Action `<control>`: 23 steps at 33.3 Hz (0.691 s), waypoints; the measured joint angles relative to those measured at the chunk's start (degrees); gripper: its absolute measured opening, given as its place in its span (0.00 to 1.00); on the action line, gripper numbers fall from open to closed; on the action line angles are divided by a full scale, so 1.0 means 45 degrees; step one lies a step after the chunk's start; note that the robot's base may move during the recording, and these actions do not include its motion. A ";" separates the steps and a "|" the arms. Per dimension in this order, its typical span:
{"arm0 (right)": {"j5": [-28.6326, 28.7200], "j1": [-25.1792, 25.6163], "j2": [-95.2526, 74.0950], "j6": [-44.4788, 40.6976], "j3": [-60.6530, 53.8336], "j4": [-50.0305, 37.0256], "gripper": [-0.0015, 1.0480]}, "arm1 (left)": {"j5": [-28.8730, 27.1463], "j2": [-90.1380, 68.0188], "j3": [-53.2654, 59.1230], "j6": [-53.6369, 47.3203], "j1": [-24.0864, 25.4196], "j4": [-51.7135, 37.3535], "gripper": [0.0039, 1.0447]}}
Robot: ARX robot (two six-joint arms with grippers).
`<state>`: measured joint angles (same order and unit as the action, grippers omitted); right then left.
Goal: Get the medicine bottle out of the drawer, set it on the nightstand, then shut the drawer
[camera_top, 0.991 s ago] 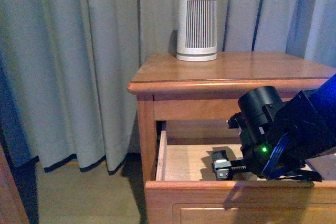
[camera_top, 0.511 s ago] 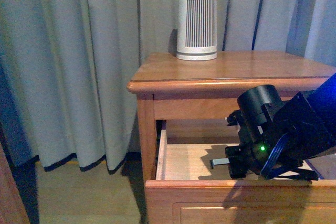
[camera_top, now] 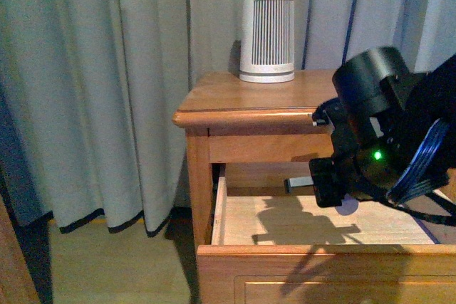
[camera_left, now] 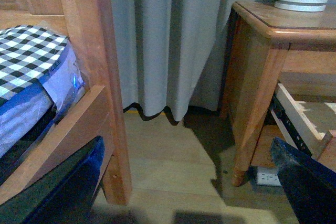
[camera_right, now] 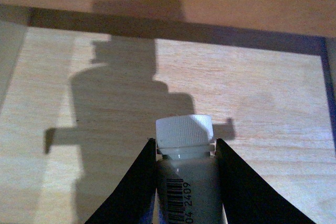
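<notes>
Right gripper clasped small white plastic medicine bottle above open honey-wood drawer; left gripper spread wide, empty

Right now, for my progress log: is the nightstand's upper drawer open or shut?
Open: the honey-wood upper drawer stands pulled out, its pale wood floor showing in the front view.

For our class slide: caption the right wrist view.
Right gripper clamps the medicine bottle over the open drawer.
</notes>
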<state>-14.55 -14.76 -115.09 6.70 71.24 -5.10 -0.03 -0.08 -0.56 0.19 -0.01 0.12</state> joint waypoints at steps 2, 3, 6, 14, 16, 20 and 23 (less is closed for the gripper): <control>-0.0049 -0.0243 0.0724 0.0102 -0.0301 0.0277 0.28 | 0.0000 0.0000 0.0000 0.0000 0.0000 0.0000 0.94; -0.0029 -0.0345 0.1005 0.0175 -0.0427 0.0413 0.28 | 0.0000 0.0000 0.0000 0.0000 0.0000 0.0000 0.94; 0.0092 -0.0840 0.2263 0.0461 -0.1039 0.0937 0.28 | 0.0000 0.0000 0.0000 0.0000 0.0000 0.0000 0.94; -0.0364 -0.1049 0.4648 0.0073 -0.0787 0.1161 0.28 | 0.0000 0.0000 0.0000 0.0000 0.0000 0.0000 0.94; -0.0525 -0.0544 0.4741 -0.0175 0.0078 0.1263 0.28 | 0.0000 0.0000 0.0000 0.0000 0.0000 0.0000 0.94; -0.0923 0.0680 0.4070 -0.0656 0.2059 0.1593 0.28 | 0.0000 0.0000 0.0000 0.0000 0.0000 0.0000 0.94; -0.1239 0.1583 0.2909 -0.0787 0.3755 0.2069 0.28 | 0.0000 0.0000 0.0000 0.0000 0.0000 0.0000 0.94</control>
<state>-20.12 -7.64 -102.00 3.16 88.14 4.21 -0.03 -0.08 -0.56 0.19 -0.01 0.12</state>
